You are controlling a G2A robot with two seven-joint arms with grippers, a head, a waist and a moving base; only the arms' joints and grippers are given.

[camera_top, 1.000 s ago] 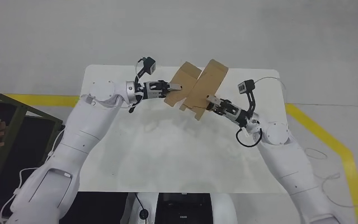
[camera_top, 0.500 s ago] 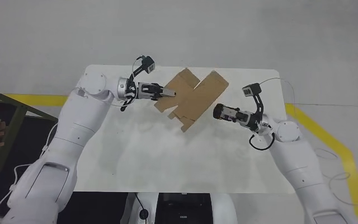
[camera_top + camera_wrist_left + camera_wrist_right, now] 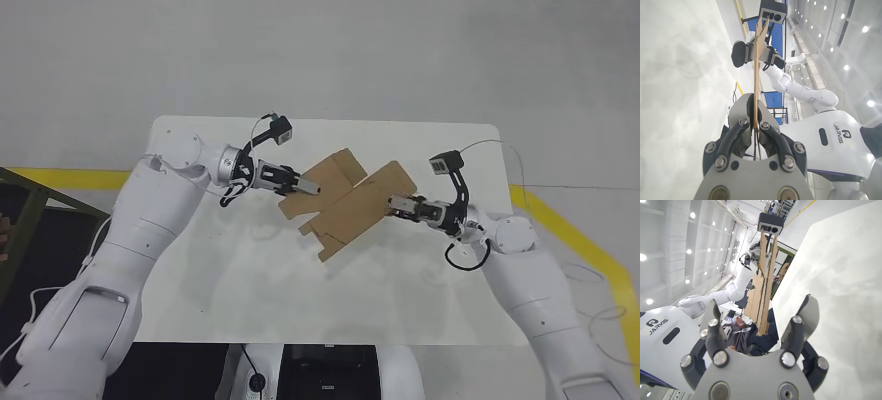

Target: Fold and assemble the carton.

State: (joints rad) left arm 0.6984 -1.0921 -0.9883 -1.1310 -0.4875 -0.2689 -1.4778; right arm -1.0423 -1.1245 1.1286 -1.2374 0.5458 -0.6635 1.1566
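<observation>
The flat brown carton (image 3: 345,200) hangs above the middle of the white table (image 3: 220,290), its panels still pressed together. My left gripper (image 3: 308,186) is shut on its left edge; in the left wrist view the carton (image 3: 756,72) runs edge-on out of the closed left gripper (image 3: 755,113). My right gripper (image 3: 398,206) is at the carton's right edge. In the right wrist view the right gripper (image 3: 761,313) is open, one finger (image 3: 712,311) on each side of the carton's edge (image 3: 763,291) without touching it.
The table's bare surface stretches in front of the carton toward the near edge (image 3: 330,342). A dark green bin (image 3: 25,225) stands on the floor left of the table, beside a yellow floor line (image 3: 70,178).
The right gripper let go of the carton, backed off, and now straddles its right edge, open. The left gripper swung the carton toward the front of the table.
</observation>
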